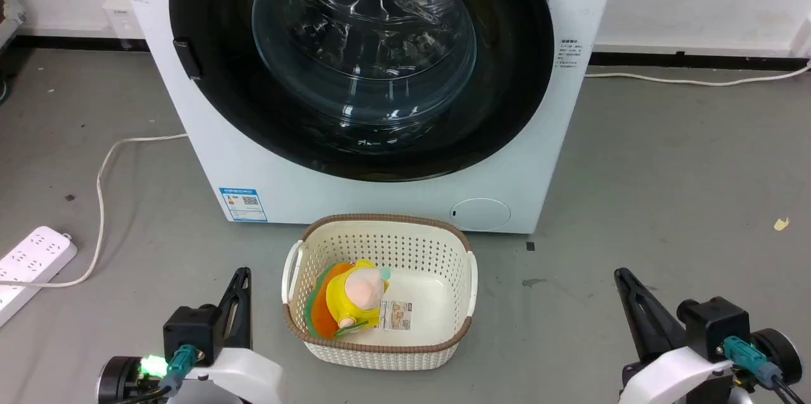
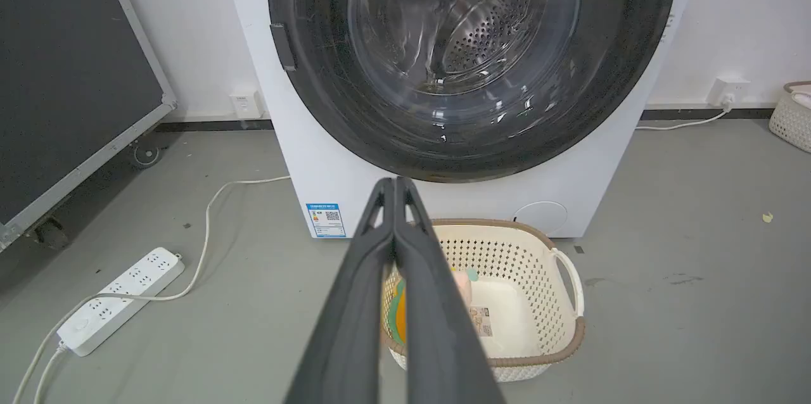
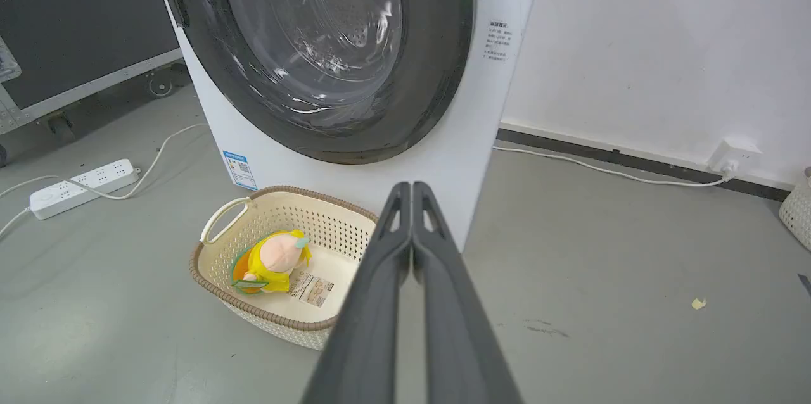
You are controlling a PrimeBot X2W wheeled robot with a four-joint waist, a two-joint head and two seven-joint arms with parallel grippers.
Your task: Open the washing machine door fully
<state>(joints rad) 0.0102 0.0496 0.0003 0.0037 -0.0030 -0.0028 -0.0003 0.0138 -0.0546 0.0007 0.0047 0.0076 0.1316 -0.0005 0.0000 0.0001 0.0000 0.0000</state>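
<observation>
Item 1: washing machine door [image 1: 364, 52]; shut flush in the front of the washing machine [image 1: 241, 170], glass centre facing me; opening not yet begun.
Item 2: dark tab [image 1: 188, 59]; on the door's left rim, upper half of the machine front; my guess at the pull point.
Item 3: left hand [image 2: 394, 183]; fingers pressed together, holding nothing; low, well short of the machine.
Item 4: right hand [image 3: 412, 187]; likewise closed and empty; low, toward the machine's right corner.
Item 5: basket [image 1: 380, 220]; on the floor [image 1: 665, 201] just in front of the machine, under the door, a yellow toy [image 1: 355, 296] inside.
Item 6: power strip [image 1: 31, 258] and cable [image 1: 100, 182]; on the floor left of the machine.
Hazards, as I judge them: closed fingers may skid off the glossy rim without catching the tab; a reach over the basket may knock it against the machine; a short pull may leave the door only ajar; rolling leftward risks snagging the cable.
</observation>
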